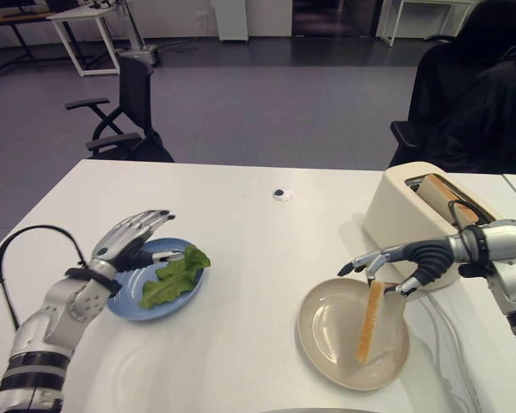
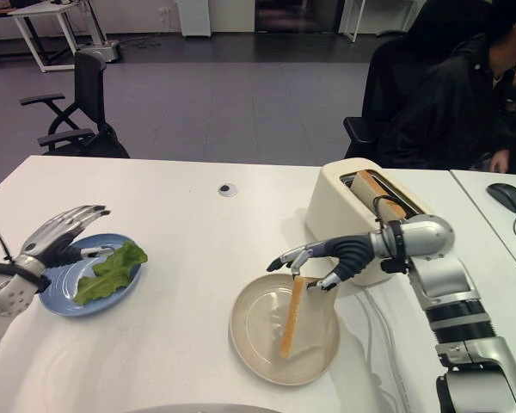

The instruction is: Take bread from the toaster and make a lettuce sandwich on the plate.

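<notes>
A cream toaster (image 1: pixel 413 211) stands at the right of the white table, with one slice of bread (image 1: pixel 451 205) sticking up from its slot. My right hand (image 1: pixel 400 262) is in front of it, pinching the top edge of a second bread slice (image 1: pixel 369 323). That slice stands on edge, its lower end resting in the beige plate (image 1: pixel 327 344). On the left, a lettuce leaf (image 1: pixel 174 277) lies on a blue plate (image 1: pixel 129 303). My left hand (image 1: pixel 129 243) hovers over the blue plate's left part, fingers spread open, just left of the leaf.
A small round black-and-white marker (image 1: pixel 282 194) lies at the table's middle back. A black cable (image 1: pixel 17 249) loops near my left arm. A computer mouse (image 2: pixel 506 196) lies on the neighbouring desk at the right. An office chair (image 1: pixel 125 112) stands behind the table.
</notes>
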`<state>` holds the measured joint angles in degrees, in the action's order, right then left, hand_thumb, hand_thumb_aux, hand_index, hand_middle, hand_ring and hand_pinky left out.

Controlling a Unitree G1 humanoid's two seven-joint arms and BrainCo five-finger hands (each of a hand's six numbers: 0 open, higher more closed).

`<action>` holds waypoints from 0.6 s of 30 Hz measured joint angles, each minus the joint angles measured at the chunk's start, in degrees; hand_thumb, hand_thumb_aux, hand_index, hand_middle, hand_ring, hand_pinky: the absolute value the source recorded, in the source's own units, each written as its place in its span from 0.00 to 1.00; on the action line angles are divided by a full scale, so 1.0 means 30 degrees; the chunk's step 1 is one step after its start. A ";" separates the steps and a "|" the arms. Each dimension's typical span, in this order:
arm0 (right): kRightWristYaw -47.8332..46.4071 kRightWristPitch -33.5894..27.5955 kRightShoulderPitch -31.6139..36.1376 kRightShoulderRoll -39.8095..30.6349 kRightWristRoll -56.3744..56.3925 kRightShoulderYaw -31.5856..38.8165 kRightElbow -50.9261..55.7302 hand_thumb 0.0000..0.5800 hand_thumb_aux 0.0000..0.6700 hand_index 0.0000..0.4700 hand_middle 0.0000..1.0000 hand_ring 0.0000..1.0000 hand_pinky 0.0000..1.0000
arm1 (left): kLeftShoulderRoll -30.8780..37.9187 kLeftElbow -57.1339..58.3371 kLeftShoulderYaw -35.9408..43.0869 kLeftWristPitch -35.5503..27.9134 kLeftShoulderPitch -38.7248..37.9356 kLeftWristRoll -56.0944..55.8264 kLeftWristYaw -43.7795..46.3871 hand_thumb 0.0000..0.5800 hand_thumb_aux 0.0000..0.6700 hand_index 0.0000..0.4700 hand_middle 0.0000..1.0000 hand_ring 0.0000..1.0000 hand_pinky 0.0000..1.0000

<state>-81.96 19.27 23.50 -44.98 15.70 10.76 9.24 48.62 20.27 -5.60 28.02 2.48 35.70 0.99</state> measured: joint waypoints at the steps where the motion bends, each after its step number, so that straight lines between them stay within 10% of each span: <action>1: 0.0006 0.0223 0.0350 0.0137 -0.0355 0.0355 0.0287 1.00 1.00 1.00 0.00 0.00 0.00 | 0.0010 -0.0100 0.0049 -0.0394 -0.0303 0.0092 0.0194 0.00 0.00 0.00 0.00 0.00 0.00; 2: 0.0071 0.0594 0.0733 0.0258 -0.0943 0.0621 0.0729 0.94 0.75 0.75 0.00 0.00 0.00 | 0.0059 -0.0282 0.0163 -0.0834 -0.0550 0.0159 0.0482 0.00 0.00 0.00 0.00 0.00 0.00; 4: 0.0482 0.1493 0.1185 0.0581 -0.2441 0.1161 0.1888 0.00 0.00 0.00 0.00 0.00 0.00 | 0.0296 -0.0761 0.0477 -0.1816 -0.1010 0.0493 0.1324 0.00 0.00 0.00 0.00 0.00 0.00; 5: 0.0767 0.1876 0.1261 0.0784 -0.3001 0.1366 0.2344 0.00 0.00 0.00 0.00 0.00 0.00 | 0.0420 -0.0931 0.0613 -0.2162 -0.1231 0.0508 0.1676 0.13 0.07 0.07 0.00 0.00 0.00; 7: 0.1810 0.2535 0.1521 0.1422 -0.3978 0.1503 0.3180 0.00 0.00 0.00 0.00 0.00 0.00 | 0.0466 -0.1351 0.1087 -0.2871 -0.1635 0.0635 0.2408 0.75 0.50 0.50 0.00 0.00 0.00; 9: 0.2379 0.2783 0.1761 0.1713 -0.4135 0.1498 0.3328 0.00 0.00 0.00 0.00 0.00 0.00 | 0.0484 -0.1536 0.1341 -0.3326 -0.1704 0.0740 0.2693 0.94 0.75 0.75 0.00 0.00 0.00; 10: 0.2807 0.2891 0.1992 0.1998 -0.4148 0.1482 0.3399 0.00 0.00 0.00 0.00 0.00 0.00 | 0.0495 -0.1604 0.1658 -0.3690 -0.1802 0.0892 0.2853 1.00 1.00 1.00 0.00 0.00 0.00; 12: 0.3272 0.3094 0.2276 0.2341 -0.4149 0.1481 0.3491 0.00 0.00 0.00 0.00 0.00 0.00 | 0.0507 -0.2023 0.1830 -0.4125 -0.2001 0.1069 0.2866 0.97 0.83 0.83 0.00 0.00 0.00; 14: 0.3468 0.3169 0.2276 0.2374 -0.4149 0.1481 0.3610 0.00 0.00 0.00 0.00 0.00 0.00 | 0.0529 -0.2221 0.2140 -0.4365 -0.1921 0.1219 0.2862 1.00 1.00 1.00 0.00 0.00 0.00; 18: 0.3816 0.3314 0.2277 0.2440 -0.4148 0.1481 0.3679 0.00 0.00 0.00 0.00 0.00 0.00 | 0.0534 -0.2233 0.2556 -0.4568 -0.1683 0.1235 0.2782 1.00 1.00 1.00 0.00 0.00 0.00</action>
<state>-70.51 29.21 30.33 -37.66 3.26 15.21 20.27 50.22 13.57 2.07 14.32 -2.57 39.40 9.33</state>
